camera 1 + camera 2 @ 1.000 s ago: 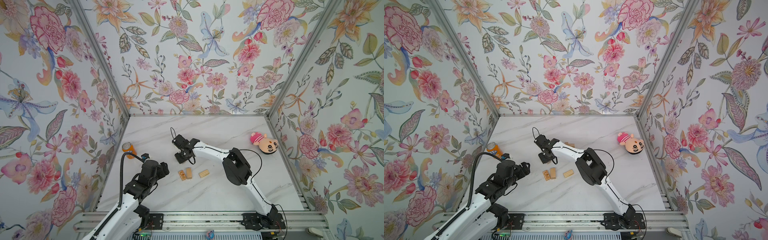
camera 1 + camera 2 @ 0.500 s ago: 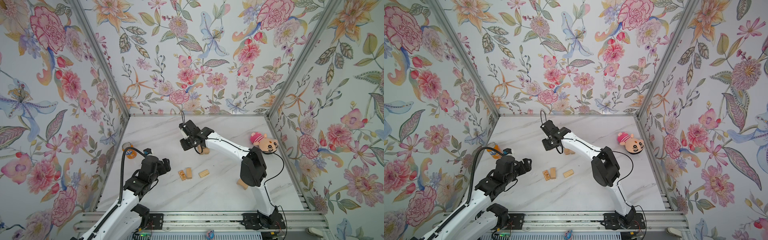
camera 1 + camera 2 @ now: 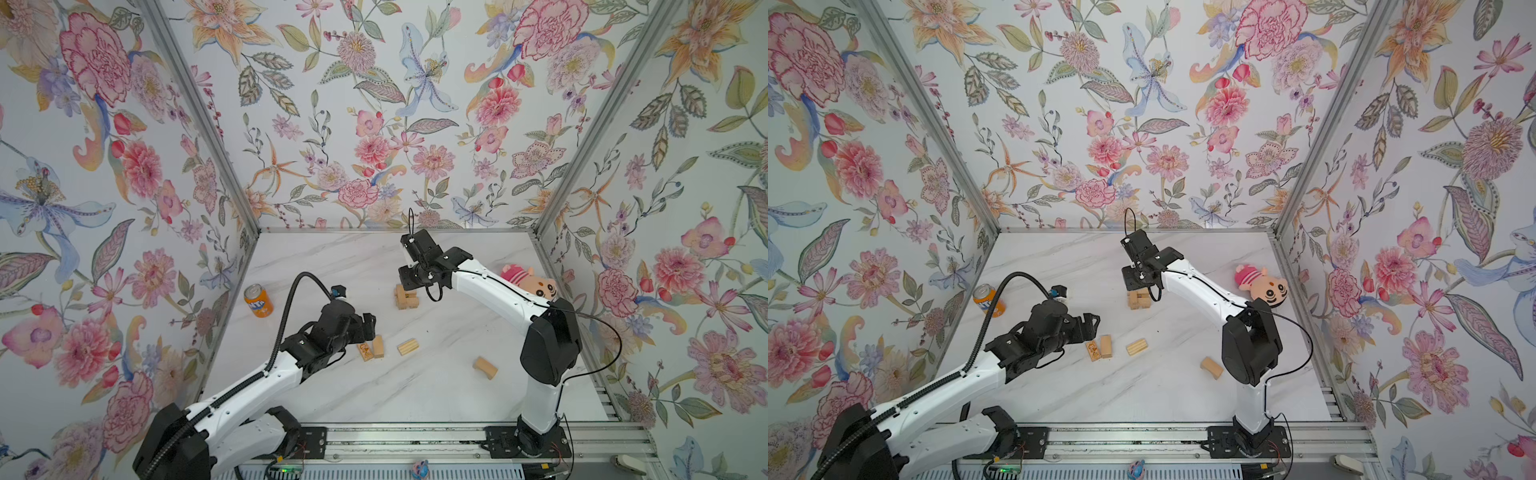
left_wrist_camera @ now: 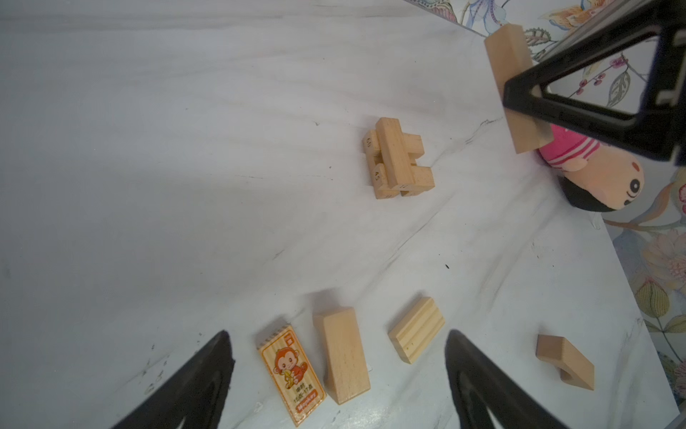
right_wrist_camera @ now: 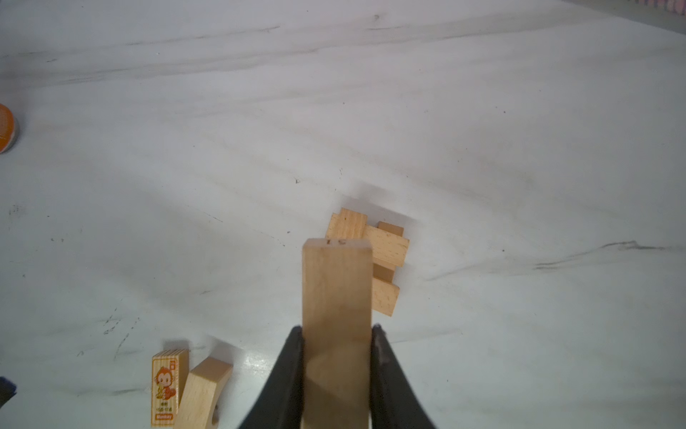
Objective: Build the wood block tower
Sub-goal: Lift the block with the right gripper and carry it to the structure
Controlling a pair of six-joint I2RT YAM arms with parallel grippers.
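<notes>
A: What's sitting around the tower [image 3: 405, 297]?

B: It's standing mid-tabletop [image 3: 415, 399], toward the back, in crossed layers with a single block lying along the top. An orange soda can [image 3: 258, 300] is standing near the left wall, well apart. A plush doll [image 3: 536, 284] is lying by the right wall, and the right arm is crossing in front of part of it in both top views.

A: And the loose blocks?

B: Four are lying nearer the front. A monkey-print block [image 4: 291, 375] is lying just beside a pale block [image 4: 345, 356], with a ridged block [image 4: 416, 328] near them. A curved block [image 4: 564, 362] is lying well off to the right.

A: What's the right hand [image 5: 337, 327] doing?

B: It's pinching a long block [image 5: 337, 289] around its middle, fingers pressing on both sides. It's hanging over the tower without touching it — the hand is covering part of the stack in the top views.

A: And the left hand [image 4: 337, 333]?

B: It's hovering low by the monkey-print and pale blocks — fingers spread wide, gripping nothing.
</notes>
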